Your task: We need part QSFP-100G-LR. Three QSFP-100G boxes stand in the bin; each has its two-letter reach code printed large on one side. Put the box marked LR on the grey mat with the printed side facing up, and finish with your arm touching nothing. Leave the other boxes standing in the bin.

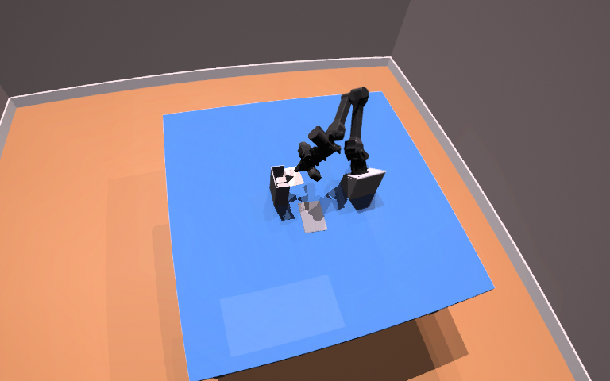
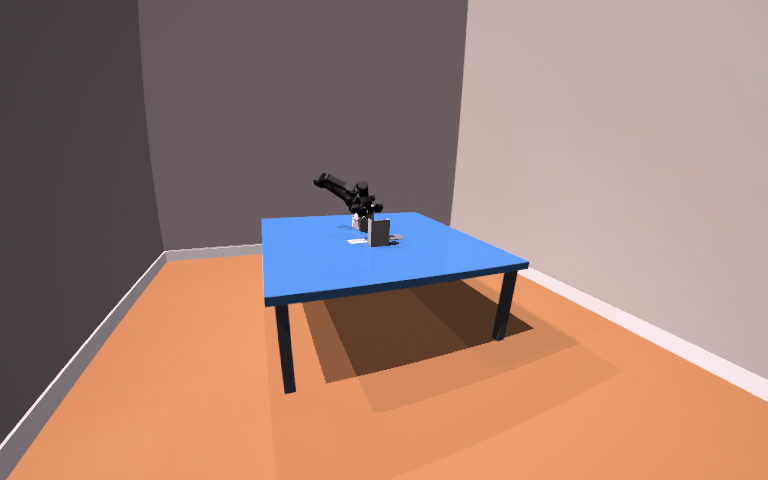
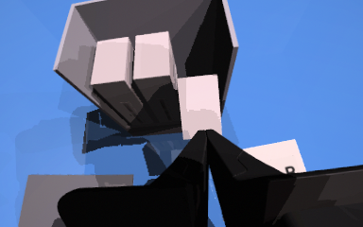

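Tool (image 1: 296,170) (image 2: 370,214) (image 3: 205,136) fingertips were pressed together at the right box's (image 3: 200,105) near end. Left of it, two boxes (image 3: 112,61) (image 3: 151,56) stood in the bin (image 1: 280,196) (image 2: 378,233) (image 3: 137,16).

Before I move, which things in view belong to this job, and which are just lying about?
For the job:
- bin
- three pale boxes; LR not identifiable
- grey mat
- gripper, shut

Not named in the job:
- white card, "R" visible; possibly a reference
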Tool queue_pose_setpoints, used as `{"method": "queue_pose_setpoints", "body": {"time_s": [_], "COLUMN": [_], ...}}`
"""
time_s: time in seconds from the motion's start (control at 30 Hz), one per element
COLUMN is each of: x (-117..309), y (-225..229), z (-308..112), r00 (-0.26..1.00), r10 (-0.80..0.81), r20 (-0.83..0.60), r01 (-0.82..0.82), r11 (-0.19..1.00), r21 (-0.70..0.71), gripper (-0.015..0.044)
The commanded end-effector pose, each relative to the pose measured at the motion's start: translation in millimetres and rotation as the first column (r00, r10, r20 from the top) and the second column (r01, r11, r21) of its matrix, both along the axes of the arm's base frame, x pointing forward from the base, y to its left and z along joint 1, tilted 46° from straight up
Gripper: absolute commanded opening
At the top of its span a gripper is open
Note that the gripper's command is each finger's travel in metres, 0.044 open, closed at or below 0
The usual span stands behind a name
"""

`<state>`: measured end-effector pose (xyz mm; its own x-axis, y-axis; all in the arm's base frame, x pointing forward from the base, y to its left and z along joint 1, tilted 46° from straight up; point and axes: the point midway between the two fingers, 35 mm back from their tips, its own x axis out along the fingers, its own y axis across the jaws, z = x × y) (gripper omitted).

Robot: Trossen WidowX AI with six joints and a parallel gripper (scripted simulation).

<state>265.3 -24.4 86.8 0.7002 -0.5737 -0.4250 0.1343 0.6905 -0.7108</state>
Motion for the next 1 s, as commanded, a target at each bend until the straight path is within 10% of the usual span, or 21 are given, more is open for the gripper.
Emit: {"method": "queue_pose_setpoints", "body": {"time_s": [0.0,0.3,0.97], "x": [0,5,13], "y": [0,4,15], "z": [0,1,11], "r00": [1.000,0.969,0.593], "r10": [0.000,0.081,0.082], "r20": [0.001,-0.235,-0.801], "r01": [0.000,-0.126,-0.605], "r11": [1.000,0.975,0.702], "r21": [0.000,-0.181,-0.376], "gripper": [0.0000,0.0236,0.0242]}}
